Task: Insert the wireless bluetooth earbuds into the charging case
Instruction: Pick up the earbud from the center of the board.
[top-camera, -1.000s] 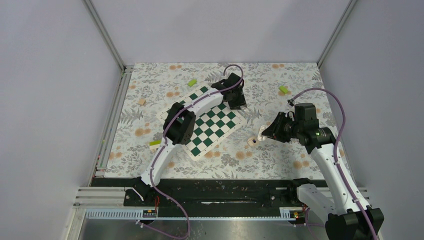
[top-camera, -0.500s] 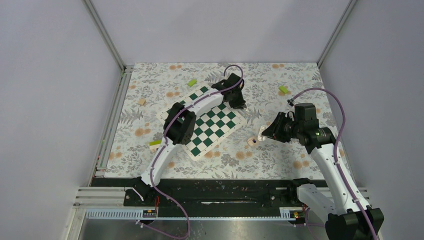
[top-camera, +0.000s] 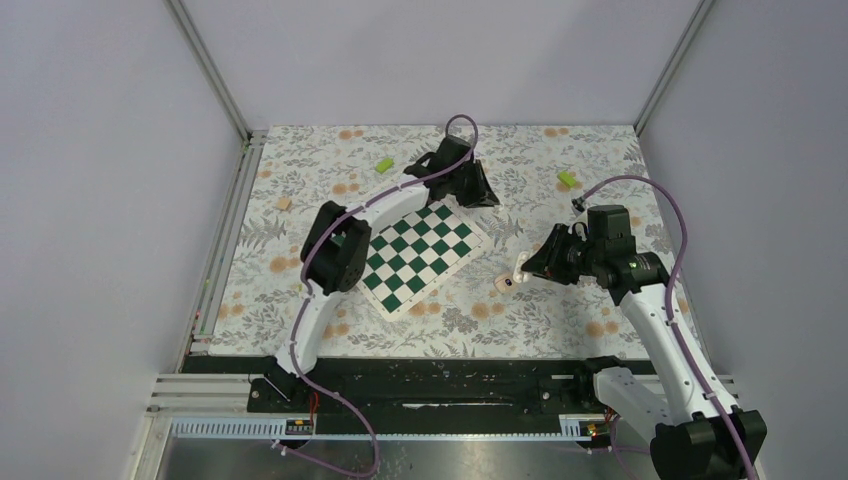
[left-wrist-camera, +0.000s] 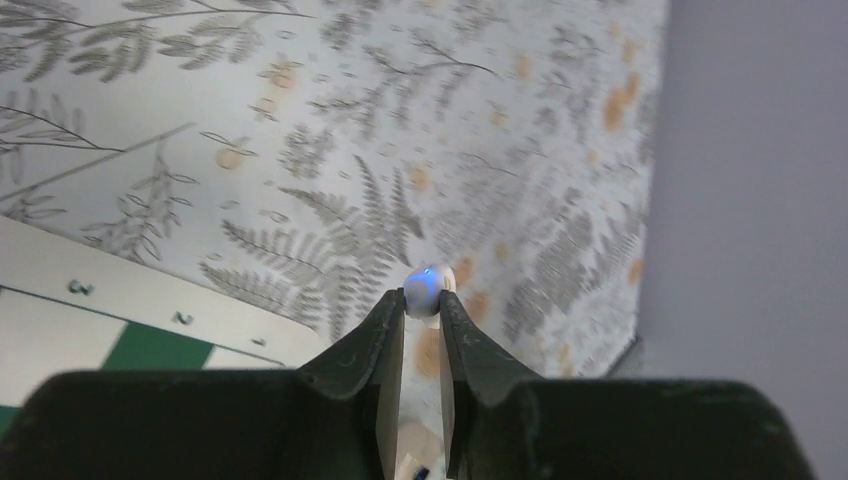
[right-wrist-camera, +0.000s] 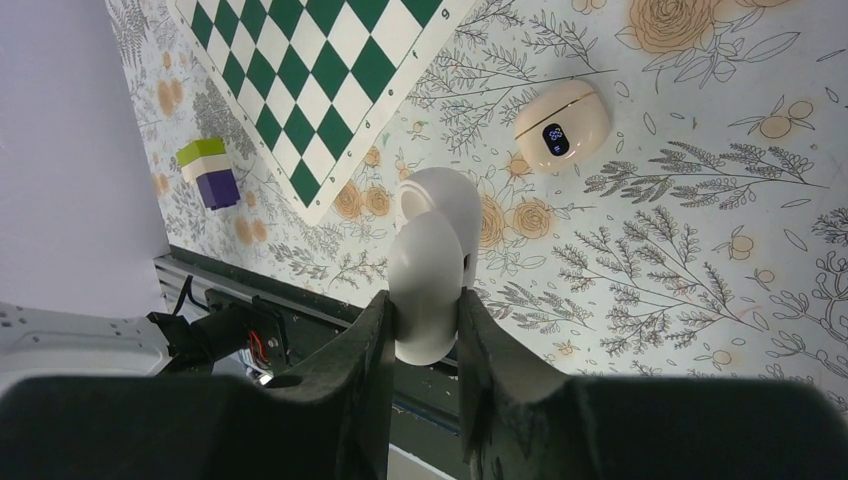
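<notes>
Our left gripper (left-wrist-camera: 422, 306) has its jaws pinched on one of the wireless bluetooth earbuds (left-wrist-camera: 424, 288), a tiny white bead glowing blue. It sits at the very tips of the fingers (left-wrist-camera: 372, 335), and from above the hand is at the far edge of the chessboard (top-camera: 420, 250), apparently lifted off the floral tablecloth (top-camera: 300, 170). Another item, pale beige with a small dark patch in its middle, lies flat on the cloth off the board's right-hand corner, just beside our right gripper (right-wrist-camera: 425, 302). That gripper's jaws are clamped on the charging case, a larger white oval piece (right-wrist-camera: 425, 265). It looks like two rounded halves one behind the other, the case and its open lid. We judge the earbud to be very light, hard and glossy, so it is slippery. With so little of it between the pads, it could twist or squirt out if it is nudged against the case rim. A hold across its widest part, squeezed no harder than it is now, seems safest. The case looks equally light and smooth, and only our right gripper holds it. We expect it to turn in the jaws under a sideways push, so the approach should come straight onto it.
</notes>
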